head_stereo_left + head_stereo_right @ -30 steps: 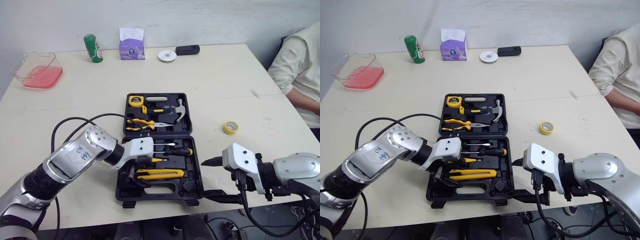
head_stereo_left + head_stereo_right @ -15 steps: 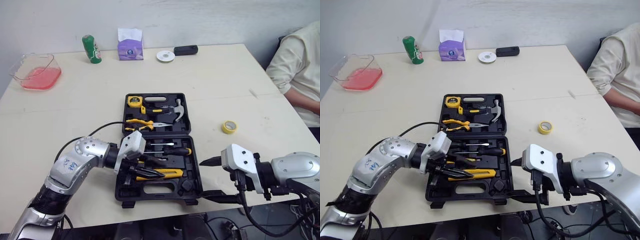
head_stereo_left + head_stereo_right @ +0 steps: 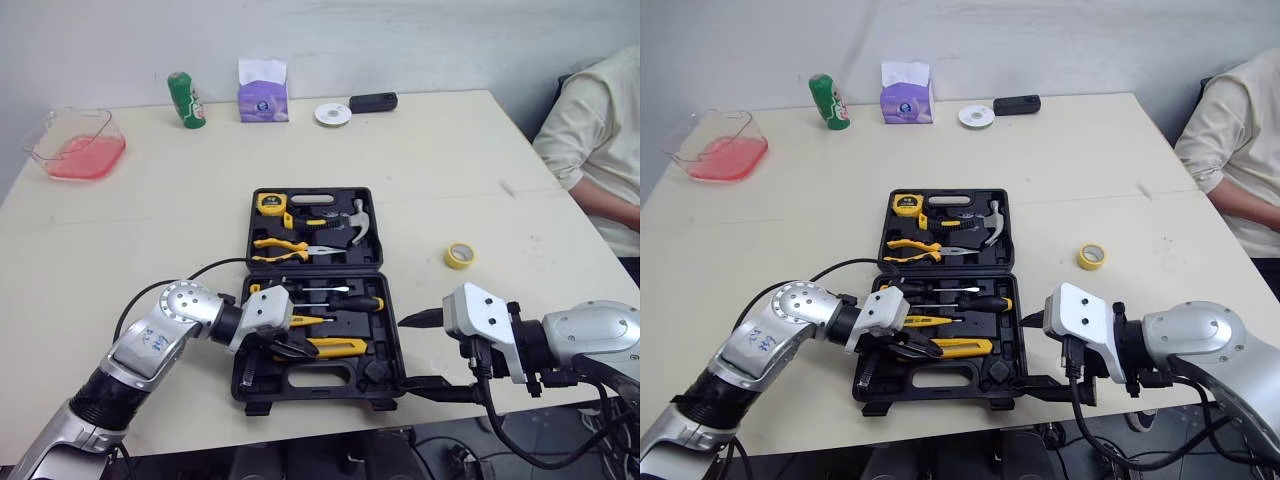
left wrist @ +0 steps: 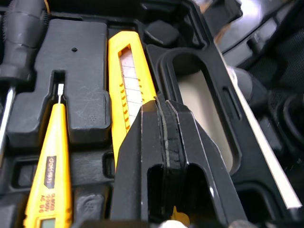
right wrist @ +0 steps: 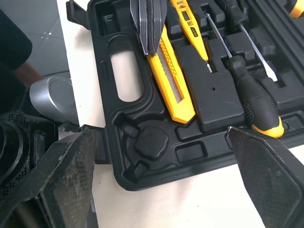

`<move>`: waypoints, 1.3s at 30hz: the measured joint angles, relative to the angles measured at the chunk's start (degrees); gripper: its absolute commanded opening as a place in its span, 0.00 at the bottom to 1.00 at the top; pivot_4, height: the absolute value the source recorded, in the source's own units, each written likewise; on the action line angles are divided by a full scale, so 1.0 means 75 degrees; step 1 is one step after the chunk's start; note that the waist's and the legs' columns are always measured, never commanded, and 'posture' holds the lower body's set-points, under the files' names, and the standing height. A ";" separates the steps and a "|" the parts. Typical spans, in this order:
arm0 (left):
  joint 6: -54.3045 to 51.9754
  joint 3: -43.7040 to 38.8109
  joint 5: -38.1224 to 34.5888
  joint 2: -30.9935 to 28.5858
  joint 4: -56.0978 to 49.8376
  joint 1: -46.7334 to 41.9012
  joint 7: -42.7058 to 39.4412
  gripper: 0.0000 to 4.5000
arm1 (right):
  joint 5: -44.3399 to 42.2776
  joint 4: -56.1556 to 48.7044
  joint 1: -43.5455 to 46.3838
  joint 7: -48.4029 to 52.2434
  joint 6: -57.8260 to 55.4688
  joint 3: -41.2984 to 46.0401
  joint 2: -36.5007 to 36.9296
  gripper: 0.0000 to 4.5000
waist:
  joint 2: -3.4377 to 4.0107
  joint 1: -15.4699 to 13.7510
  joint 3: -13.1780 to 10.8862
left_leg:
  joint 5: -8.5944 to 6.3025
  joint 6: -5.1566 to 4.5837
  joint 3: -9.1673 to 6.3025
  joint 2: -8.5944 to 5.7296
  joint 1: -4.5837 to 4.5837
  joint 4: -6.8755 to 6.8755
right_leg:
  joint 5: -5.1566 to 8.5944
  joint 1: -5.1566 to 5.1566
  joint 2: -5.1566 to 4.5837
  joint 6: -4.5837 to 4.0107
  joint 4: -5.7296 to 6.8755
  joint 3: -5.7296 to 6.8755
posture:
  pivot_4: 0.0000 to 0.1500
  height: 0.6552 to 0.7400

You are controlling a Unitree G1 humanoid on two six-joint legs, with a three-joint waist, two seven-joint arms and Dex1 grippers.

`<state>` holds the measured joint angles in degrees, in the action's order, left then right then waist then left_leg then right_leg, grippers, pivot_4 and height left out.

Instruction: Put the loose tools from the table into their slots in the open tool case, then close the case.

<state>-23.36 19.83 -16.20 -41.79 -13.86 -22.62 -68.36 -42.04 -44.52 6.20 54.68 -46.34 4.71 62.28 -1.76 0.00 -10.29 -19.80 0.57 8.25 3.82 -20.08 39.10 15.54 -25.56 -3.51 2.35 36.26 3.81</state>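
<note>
The beige table (image 3: pixel 150 200) carries the open black tool case (image 3: pixel 315 191) near the centre of its front edge. A yellow tape roll (image 3: pixel 460 255) lies apart on the case's right. Toward the far edge, left to right:
- clear container (image 3: pixel 50 125) with pink contents
- green can (image 3: pixel 182 99)
- purple tissue box (image 3: pixel 263 90)
- white disc (image 3: pixel 332 114)
- black device (image 3: pixel 373 101)

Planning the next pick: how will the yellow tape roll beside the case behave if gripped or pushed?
The yellow tape roll lies flat, so it probably slides rather than rolls. Small and hollow, likely light. Upended, it might roll.
</note>
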 measured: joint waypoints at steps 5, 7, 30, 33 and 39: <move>0.0048 0.0206 0.0281 -0.0084 0.0005 -0.0034 0.0083 0.01 | -0.0001 -0.0001 -0.0020 -0.0048 0.0003 0.0000 -0.0018 1.00 | -0.0003 0.0003 0.0026 | -0.0003 -0.0005 -0.0001 0.0001 0.0002 0.0000 | -0.0002 0.0007 -0.0003 0.0003 -0.0006 -0.0001 | 1.00 0.82; 0.0004 0.0211 0.0281 -0.0084 -0.0037 -0.0013 0.0136 0.01 | 0.0014 0.0000 -0.0071 -0.0050 0.0015 0.0000 -0.0018 1.00 | -0.0003 0.0003 0.0042 | -0.0003 -0.0005 -0.0001 0.0001 0.0002 0.0000 | -0.0002 0.0008 -0.0002 0.0003 -0.0006 0.0000 | 1.00 0.82; -0.1727 -0.6920 -0.2450 -0.0915 0.1518 0.3159 0.1928 1.00 | 0.1171 0.3332 -0.4052 0.0022 0.0981 0.5503 -0.1260 1.00 | -0.0014 0.0015 0.0046 | -0.0039 -0.0004 0.0011 0.0020 -0.0003 -0.0004 | 0.0000 0.0000 -0.0009 0.0000 -0.0037 0.0008 | 1.00 0.82; -0.1402 -0.7008 -0.2271 -0.0922 0.1988 0.3212 0.1929 1.00 | 0.1263 0.3674 -0.4076 0.0113 0.1207 0.5713 -0.1303 1.00 | -0.0014 0.0018 0.0046 | -0.0044 -0.0006 0.0019 0.0050 -0.0002 -0.0004 | 0.0000 0.0000 -0.0021 0.0000 -0.0043 0.0005 | 1.00 0.82; -0.1459 -0.6361 -0.2227 -0.0928 0.1625 0.2774 0.1864 1.00 | 0.1351 0.4182 -0.3242 0.0254 0.1516 0.5339 -0.1028 1.00 | -0.0011 0.0015 0.0044 | -0.0048 0.0000 0.0024 0.0059 -0.0004 -0.0003 | -0.0003 -0.0002 -0.0030 0.0000 -0.0040 0.0002 | 1.00 0.82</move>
<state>-34.30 -27.87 -32.90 -48.75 -1.67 -1.81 -54.38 -31.91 -13.16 -18.12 56.58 -34.97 44.76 54.57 -1.84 0.12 -9.96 -20.16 0.57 8.43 4.26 -20.11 39.07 15.52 -25.57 -3.73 2.36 35.96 3.83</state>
